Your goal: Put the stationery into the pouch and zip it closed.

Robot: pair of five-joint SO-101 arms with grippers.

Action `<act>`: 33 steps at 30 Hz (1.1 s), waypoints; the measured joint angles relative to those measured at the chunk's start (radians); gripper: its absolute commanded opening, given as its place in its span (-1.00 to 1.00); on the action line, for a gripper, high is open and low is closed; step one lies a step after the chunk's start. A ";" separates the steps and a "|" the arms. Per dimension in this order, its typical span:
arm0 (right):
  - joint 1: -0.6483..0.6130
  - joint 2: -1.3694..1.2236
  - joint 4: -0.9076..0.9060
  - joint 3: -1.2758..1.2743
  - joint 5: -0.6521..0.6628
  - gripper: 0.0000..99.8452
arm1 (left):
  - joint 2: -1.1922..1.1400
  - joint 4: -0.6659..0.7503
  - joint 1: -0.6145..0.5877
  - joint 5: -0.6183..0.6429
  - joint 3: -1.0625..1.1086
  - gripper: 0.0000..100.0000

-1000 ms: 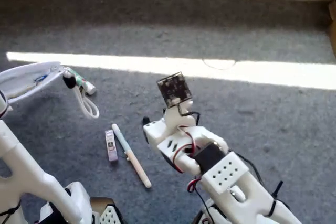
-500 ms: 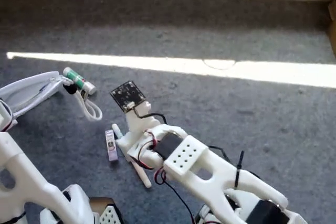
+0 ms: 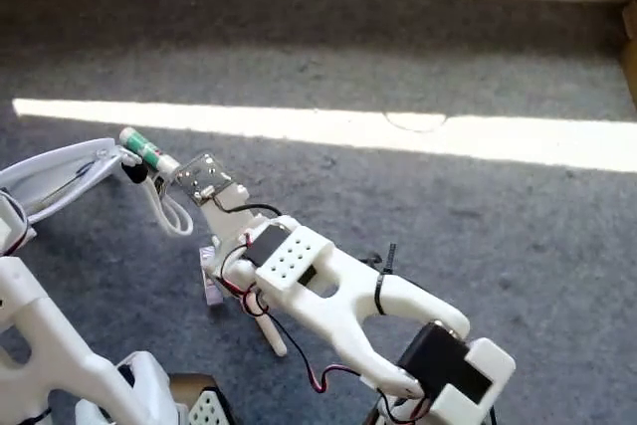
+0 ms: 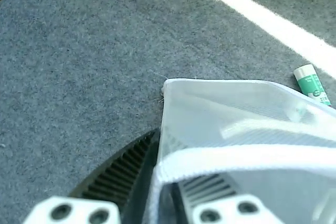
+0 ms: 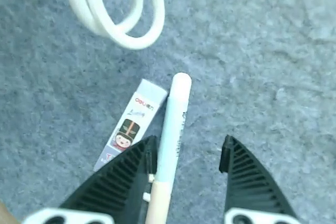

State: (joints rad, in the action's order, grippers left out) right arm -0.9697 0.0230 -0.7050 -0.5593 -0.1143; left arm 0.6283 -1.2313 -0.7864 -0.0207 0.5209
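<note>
Pen (image 5: pixel 170 121), lilac packet (image 5: pixel 130 125) beneath parted right pincer (image 5: pixel 189 144)

Rough grey carpet (image 3: pixel 478 236), thin white mesh cloth pouch (image 4: pixel 231 119), smooth plastic pen (image 5: pixel 172 119), matt white plastic arm (image 3: pixel 338 296), ribbed black jaws

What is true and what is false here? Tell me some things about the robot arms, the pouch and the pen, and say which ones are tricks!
1. The right gripper is open, just above the pen. True.
2. The pen is inside the pouch. False: it lies on the carpet, outside the pouch.
3. The left gripper is holding the pouch. True.
4. The small picture box lies far away from the pen. False: it lies right beside the pen.
</note>
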 measured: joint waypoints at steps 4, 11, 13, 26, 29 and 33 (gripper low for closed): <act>-0.020 -0.069 0.000 0.031 0.000 -0.62 | 0.000 0.000 0.000 0.000 0.003 -0.99; -0.015 -0.164 0.002 0.072 0.000 -0.62 | 0.002 0.002 0.005 0.000 0.015 -0.99; -0.014 -0.175 0.002 0.074 0.035 -0.69 | 0.002 0.002 0.008 0.000 0.020 -0.99; 0.051 -0.181 0.003 0.074 0.133 -0.99 | 0.002 0.012 0.044 0.000 0.041 -0.99; 0.063 -0.166 -0.040 0.074 0.132 -0.99 | 0.002 0.012 0.061 0.000 0.043 -0.99; 0.101 -0.077 -0.129 0.072 0.132 -0.99 | 0.002 0.012 0.087 0.000 0.043 -0.99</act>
State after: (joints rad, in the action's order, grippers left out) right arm -0.8684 -0.0537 -0.8339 -0.4872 0.0176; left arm 0.6299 -1.2190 -0.6989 -0.0207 0.5639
